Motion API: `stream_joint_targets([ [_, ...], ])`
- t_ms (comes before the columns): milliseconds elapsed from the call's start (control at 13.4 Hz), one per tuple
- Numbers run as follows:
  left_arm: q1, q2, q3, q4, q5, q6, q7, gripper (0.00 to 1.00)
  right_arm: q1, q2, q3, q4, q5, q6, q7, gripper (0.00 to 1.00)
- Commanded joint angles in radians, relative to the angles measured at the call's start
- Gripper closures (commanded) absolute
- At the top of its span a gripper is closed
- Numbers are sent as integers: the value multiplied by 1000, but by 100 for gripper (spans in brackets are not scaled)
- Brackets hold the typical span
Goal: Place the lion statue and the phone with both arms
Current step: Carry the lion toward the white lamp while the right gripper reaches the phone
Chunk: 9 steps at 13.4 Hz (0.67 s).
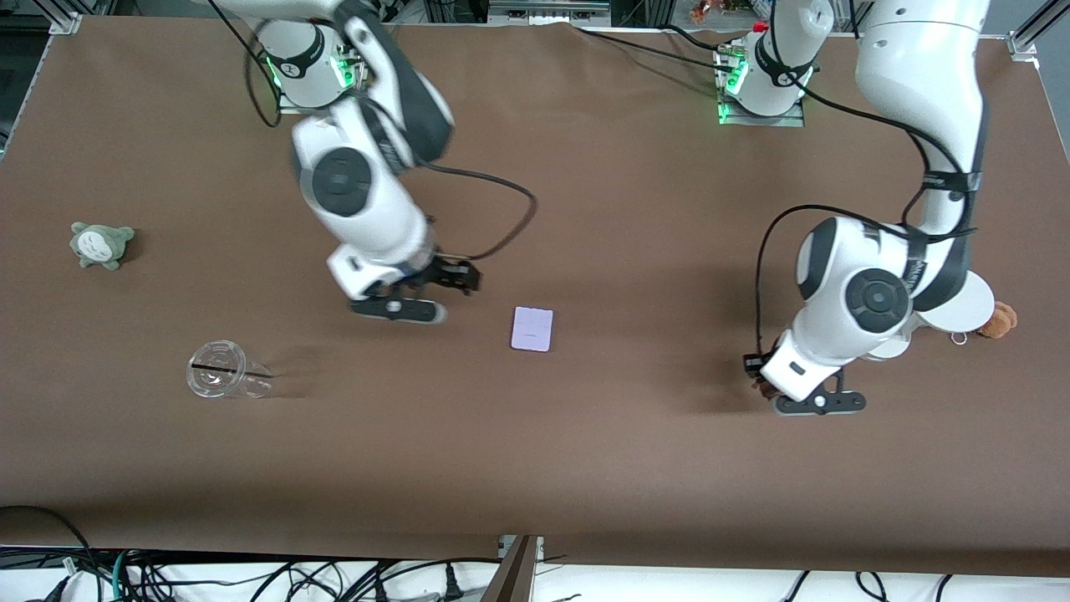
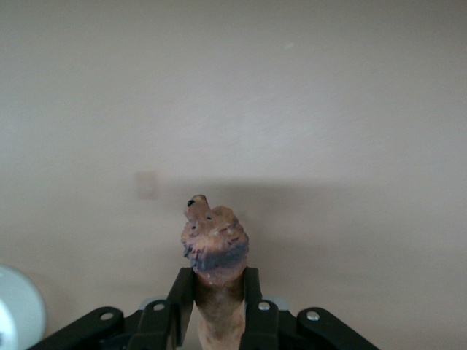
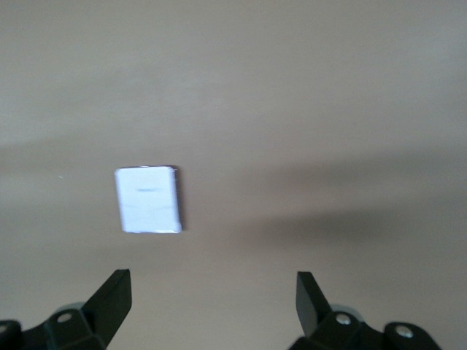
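Your left gripper [image 1: 765,386], nearest the front edge toward the left arm's end, clamps the lion statue [image 2: 214,244]; lower it upright. The phone [image 1: 532,329] lies mid-table, free; your right gripper [image 1: 456,276] hovers beside it, fingers spread.

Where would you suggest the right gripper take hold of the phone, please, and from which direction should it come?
The phone lies flat on the table, free on every side. Probably best to come straight down and pinch across its narrower width, fingers on the two long edges near the middle. The right gripper is open over bare table beside the phone. The left gripper is shut on the lion statue.
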Motion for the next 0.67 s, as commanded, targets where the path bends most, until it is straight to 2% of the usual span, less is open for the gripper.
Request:
stream_joint_targets([
  [0,72,-129,-16,-240,9,149,103,100,65,101,-12,42,13,103,125,0],
  [225,112,-195,-13,-440,14,321,149,100,131,241,-18,95,4,253,206,0],
  [374,134,-213,-10,-512,19,375,166,100,131,324,-20,184,-11,278,205,0],
  [599,164,-239,-8,-587,19,440,209,100,145,411,-20,276,-97,281,207,0],
])
